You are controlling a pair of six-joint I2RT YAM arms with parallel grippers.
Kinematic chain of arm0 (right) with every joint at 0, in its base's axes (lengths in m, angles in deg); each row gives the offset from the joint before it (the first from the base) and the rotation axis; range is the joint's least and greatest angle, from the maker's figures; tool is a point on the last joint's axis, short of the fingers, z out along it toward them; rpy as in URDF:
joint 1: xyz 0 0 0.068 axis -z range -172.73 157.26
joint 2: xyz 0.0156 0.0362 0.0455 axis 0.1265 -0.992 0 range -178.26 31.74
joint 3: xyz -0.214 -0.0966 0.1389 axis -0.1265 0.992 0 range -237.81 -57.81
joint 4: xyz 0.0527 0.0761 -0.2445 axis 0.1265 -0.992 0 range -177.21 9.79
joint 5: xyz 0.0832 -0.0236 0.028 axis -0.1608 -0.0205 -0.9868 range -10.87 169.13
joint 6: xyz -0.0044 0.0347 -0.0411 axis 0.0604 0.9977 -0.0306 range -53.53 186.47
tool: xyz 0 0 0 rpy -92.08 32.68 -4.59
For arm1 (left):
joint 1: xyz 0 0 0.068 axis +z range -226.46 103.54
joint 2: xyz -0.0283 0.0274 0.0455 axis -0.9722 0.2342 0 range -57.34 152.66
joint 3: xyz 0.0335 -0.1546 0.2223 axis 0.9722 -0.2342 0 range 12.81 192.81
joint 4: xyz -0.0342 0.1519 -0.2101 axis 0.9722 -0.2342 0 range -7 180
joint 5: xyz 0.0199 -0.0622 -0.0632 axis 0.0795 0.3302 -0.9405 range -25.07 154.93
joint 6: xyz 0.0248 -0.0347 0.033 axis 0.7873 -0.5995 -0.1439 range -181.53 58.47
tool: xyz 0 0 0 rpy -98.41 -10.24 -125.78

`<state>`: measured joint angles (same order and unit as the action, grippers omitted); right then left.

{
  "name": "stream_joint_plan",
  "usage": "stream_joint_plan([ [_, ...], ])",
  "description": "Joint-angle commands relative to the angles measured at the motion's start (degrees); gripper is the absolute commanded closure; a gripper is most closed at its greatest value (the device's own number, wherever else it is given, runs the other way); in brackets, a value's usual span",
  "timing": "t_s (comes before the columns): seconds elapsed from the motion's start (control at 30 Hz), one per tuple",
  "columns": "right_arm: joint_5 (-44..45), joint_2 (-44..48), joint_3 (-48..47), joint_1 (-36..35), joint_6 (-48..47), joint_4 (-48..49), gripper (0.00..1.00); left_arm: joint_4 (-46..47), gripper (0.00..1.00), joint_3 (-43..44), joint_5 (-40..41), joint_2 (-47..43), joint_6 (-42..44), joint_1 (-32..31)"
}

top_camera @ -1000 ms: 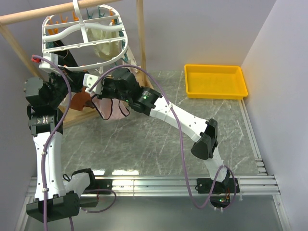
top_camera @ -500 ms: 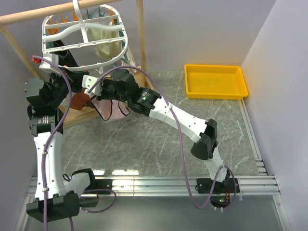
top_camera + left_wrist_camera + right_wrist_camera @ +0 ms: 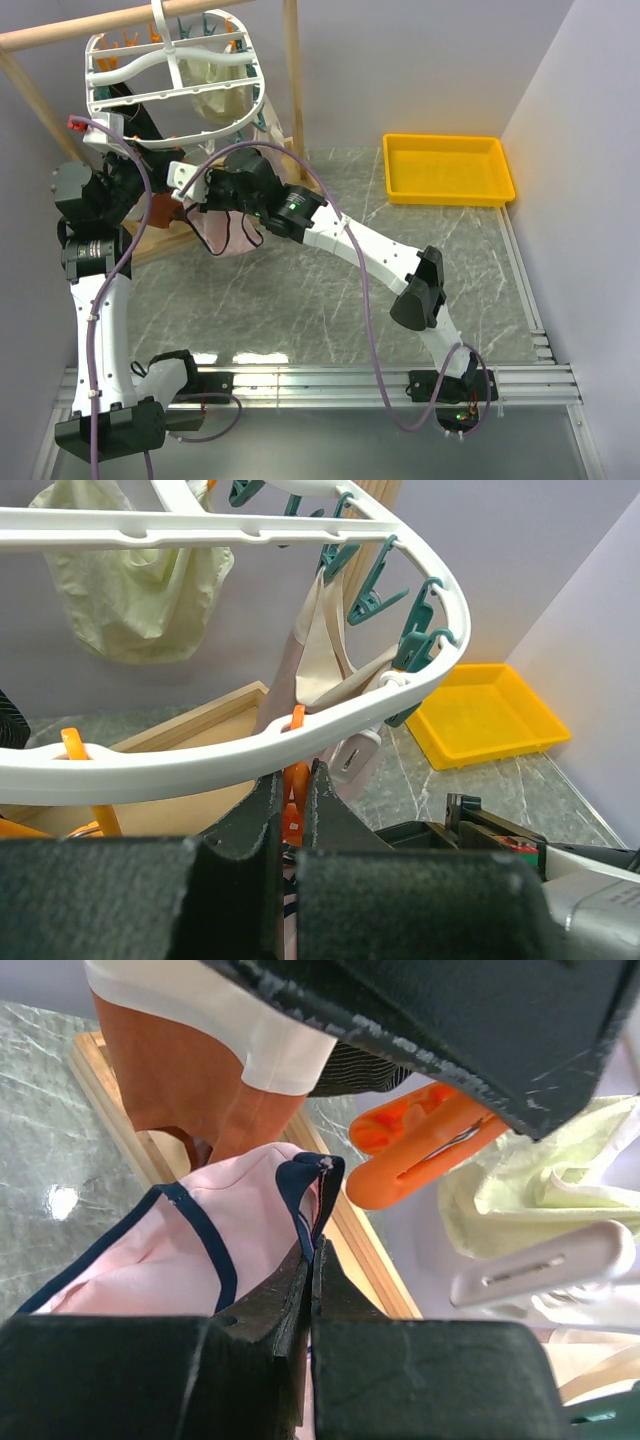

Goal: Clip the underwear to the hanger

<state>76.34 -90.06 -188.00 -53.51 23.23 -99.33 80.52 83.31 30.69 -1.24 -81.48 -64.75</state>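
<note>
Now, the right gripper (image 3: 308, 1252) is clenched on the navy-trimmed waist edge of the underwear (image 3: 140, 1255), its pink body trailing left of those jaws, while the left gripper (image 3: 292, 780) is pinched on an orange clothespin (image 3: 420, 1150) dangling from the rim of the hanger (image 3: 400, 685) just above its own jaws. The trimmed corner poking past the right jaws should travel up and right, squarely into the pin's mouth just beyond them, though whether that mouth gapes wide enough I cannot tell. Only once fabric sits deep between the pin's tips should the left jaws ease off, then the right.
</note>
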Motion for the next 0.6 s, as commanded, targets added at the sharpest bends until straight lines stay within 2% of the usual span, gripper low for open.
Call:
stream_joint_plan([
  [0.0,0.2,0.2,-3.7,-0.1,1.0,1.9,1.00,-5.3,1.00,-1.1,-4.8,-1.3,1.8,-0.3],
  [0.57,0.2,1.7,-4.3,0.2,1.3,2.9,1.00,-5.9,1.00,-0.9,-3.9,-0.9,3.1,-0.3],
])
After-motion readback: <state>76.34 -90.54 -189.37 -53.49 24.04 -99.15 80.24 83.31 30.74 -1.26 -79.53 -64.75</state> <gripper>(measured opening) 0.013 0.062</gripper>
